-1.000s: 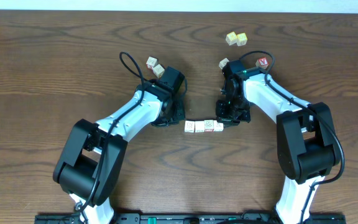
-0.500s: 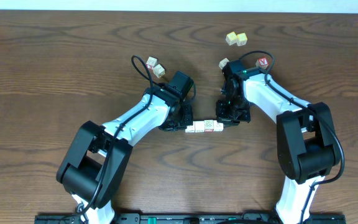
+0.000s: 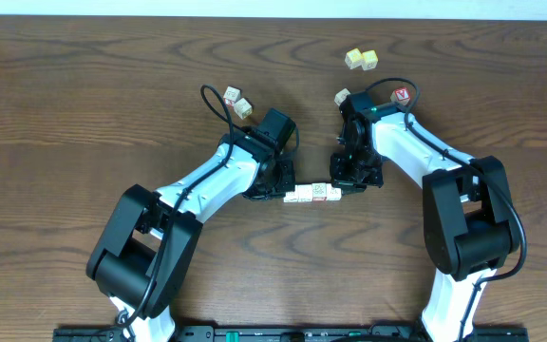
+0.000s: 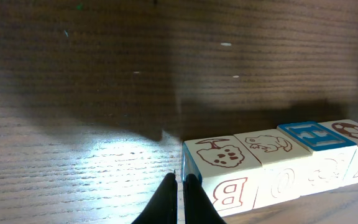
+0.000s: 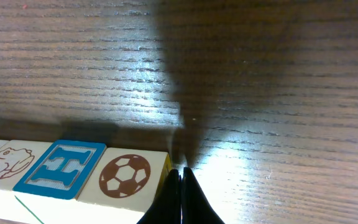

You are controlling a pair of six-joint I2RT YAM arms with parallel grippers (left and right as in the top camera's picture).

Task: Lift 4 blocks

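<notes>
Four pale blocks [image 3: 312, 194] lie side by side in one row at mid-table. In the left wrist view they read, left to right, a block marked B [image 4: 219, 160], an animal block [image 4: 269, 144], a blue H block [image 4: 316, 134] and a ball block [image 4: 353, 130]. My left gripper [image 4: 179, 180] is shut, its fingertips against the row's left end [image 3: 283, 195]. My right gripper [image 5: 180, 172] is shut too, pressed against the ball block [image 5: 126, 177] at the row's right end [image 3: 346, 186]. Neither gripper has anything between its fingers.
Two pale cubes [image 3: 236, 102] sit behind the left arm. Two yellowish cubes [image 3: 361, 60] lie at the back. One more pale cube [image 3: 342, 97] and a red-letter cube [image 3: 402, 95] sit behind the right arm.
The left arm has swung right until its shut fingertips reached the row's left end, then stopped. The right arm has stayed put.
</notes>
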